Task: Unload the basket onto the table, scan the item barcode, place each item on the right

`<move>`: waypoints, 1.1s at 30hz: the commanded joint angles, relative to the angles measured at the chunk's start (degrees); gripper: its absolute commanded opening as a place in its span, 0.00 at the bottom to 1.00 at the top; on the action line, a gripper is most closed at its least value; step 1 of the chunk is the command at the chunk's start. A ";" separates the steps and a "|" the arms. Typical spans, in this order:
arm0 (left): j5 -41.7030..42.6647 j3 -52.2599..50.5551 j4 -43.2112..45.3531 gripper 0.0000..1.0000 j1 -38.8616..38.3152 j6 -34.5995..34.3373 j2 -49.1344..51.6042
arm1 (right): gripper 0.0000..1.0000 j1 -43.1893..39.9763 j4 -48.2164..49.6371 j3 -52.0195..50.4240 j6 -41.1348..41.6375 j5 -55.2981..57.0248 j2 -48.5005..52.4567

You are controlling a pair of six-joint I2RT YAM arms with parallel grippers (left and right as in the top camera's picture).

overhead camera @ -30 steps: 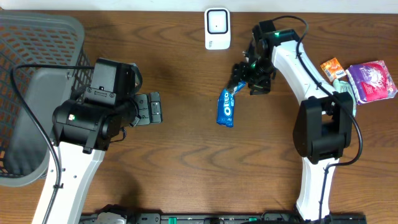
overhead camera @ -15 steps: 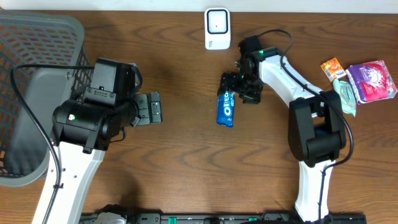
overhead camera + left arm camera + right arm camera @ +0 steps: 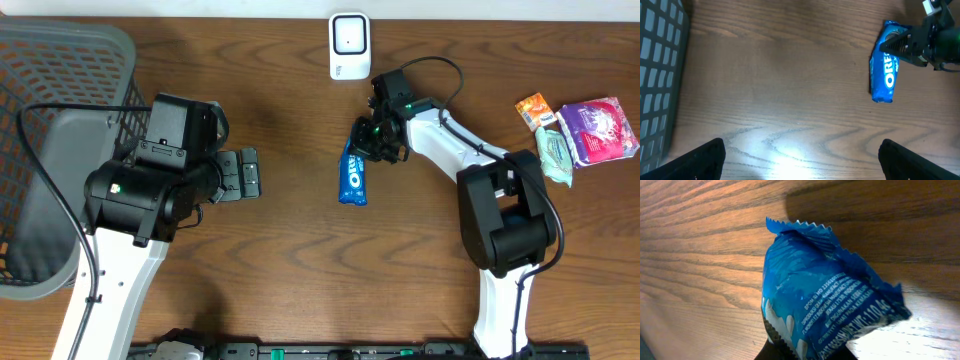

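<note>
Oreo packet (image 3: 352,176), blue: at worktop (image 3: 280,250) centre, near white scanner (image 3: 349,45); its upper end pinched between the closed right fingers (image 3: 366,138). Wide-spread left fingers (image 3: 700,159) hold nothing, well apart from packet.

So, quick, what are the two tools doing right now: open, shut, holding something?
Left tool: open, holding nothing.
Right tool: closed on the Oreo pack.

Blue Oreo packet (image 3: 351,180) lengthwise mid-table, gripped at upper end; white scanner (image 3: 349,42) apart, at twelve o'clock.
</note>
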 commanded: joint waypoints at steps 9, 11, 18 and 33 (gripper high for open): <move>-0.72 0.09 -0.20 0.98 0.28 0.37 0.07 | 0.01 -3.34 -0.61 18.49 -2.36 -12.44 2.25; -0.72 0.09 -0.17 0.98 0.28 0.37 0.07 | 0.01 -3.17 -0.61 19.85 -2.38 -12.24 2.25; -0.72 0.09 -0.20 0.98 0.28 0.37 0.07 | 0.01 -3.13 -2.95 19.91 -4.15 -4.24 2.47; -0.72 0.09 -0.20 0.98 0.28 0.37 0.07 | 0.01 -5.16 23.12 21.18 11.76 -0.55 2.49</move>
